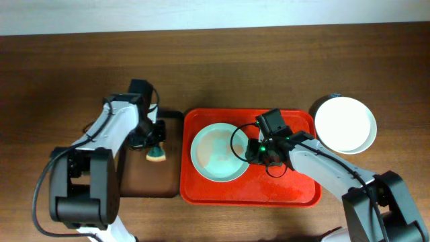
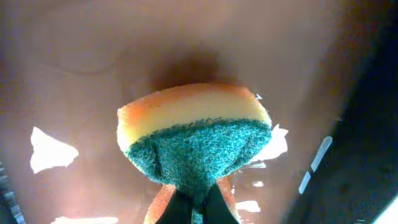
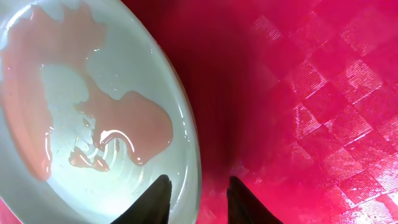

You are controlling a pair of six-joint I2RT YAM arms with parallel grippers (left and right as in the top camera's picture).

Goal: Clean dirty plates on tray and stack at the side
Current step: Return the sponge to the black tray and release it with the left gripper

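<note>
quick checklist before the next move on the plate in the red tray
1. Sponge pinched in left claw: ok.
2. Plate lying in red tray: ok.
3. Plate clean: not ok, reddish film inside.
4. Right claw astride the plate's rim, jaws apart: ok, not gripping.
5. Sponge over the plate: not ok, it hangs over the brown tray.
6. White plate at the side, top free: ok.
</note>
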